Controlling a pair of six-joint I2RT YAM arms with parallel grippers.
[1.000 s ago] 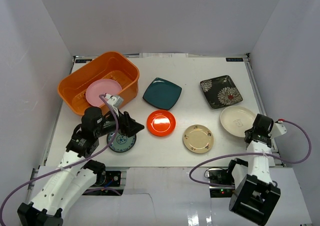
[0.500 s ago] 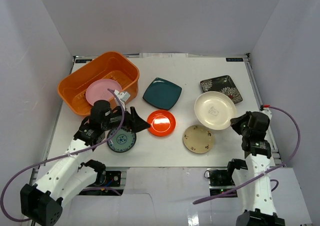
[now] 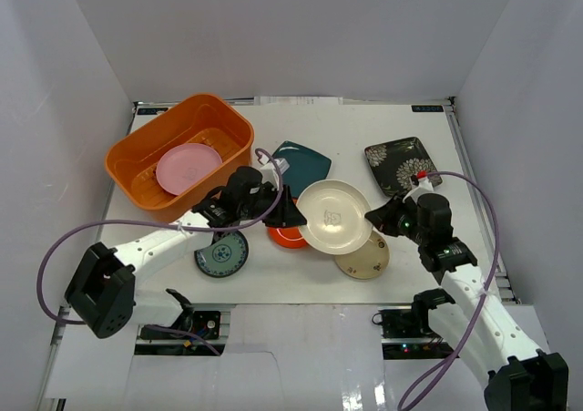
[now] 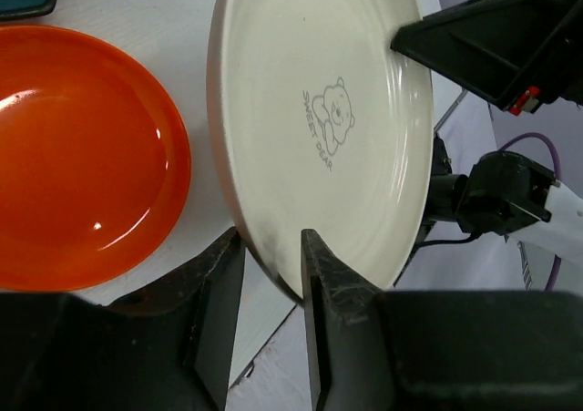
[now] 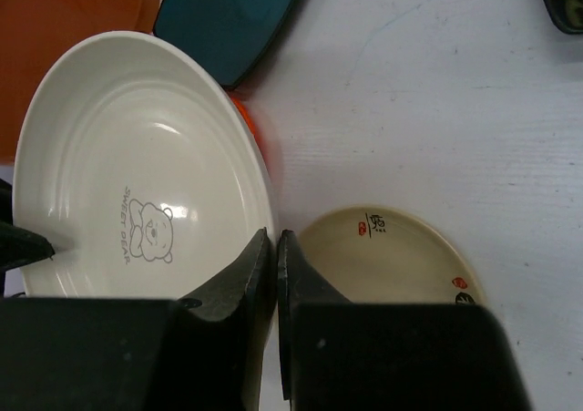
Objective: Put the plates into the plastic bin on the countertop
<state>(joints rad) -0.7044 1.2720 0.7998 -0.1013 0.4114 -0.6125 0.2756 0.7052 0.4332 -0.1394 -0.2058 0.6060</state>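
Top external view: I read the white countertop (image 3: 428, 138) first, with the orange plastic bin (image 3: 132, 181) at its far-left corner. The pink plate (image 3: 189, 168) lies flat inside the bin. The cream-white plate (image 3: 335, 212) is near the centre, tilted and raised off the surface, overlapping the red plate (image 3: 284, 238) and the beige-gold plate (image 3: 366, 260). The teal square plate (image 3: 308, 159) lies just beyond it. The black floral square plate (image 3: 398, 163) sits to the right, and the green-blue patterned plate (image 3: 221, 254) at front left. The left gripper (image 4: 271, 238) has its fingers closing on the cream-white plate's left rim. The right gripper (image 5: 274, 238) pinches the opposite rim, its fingers nearly together.
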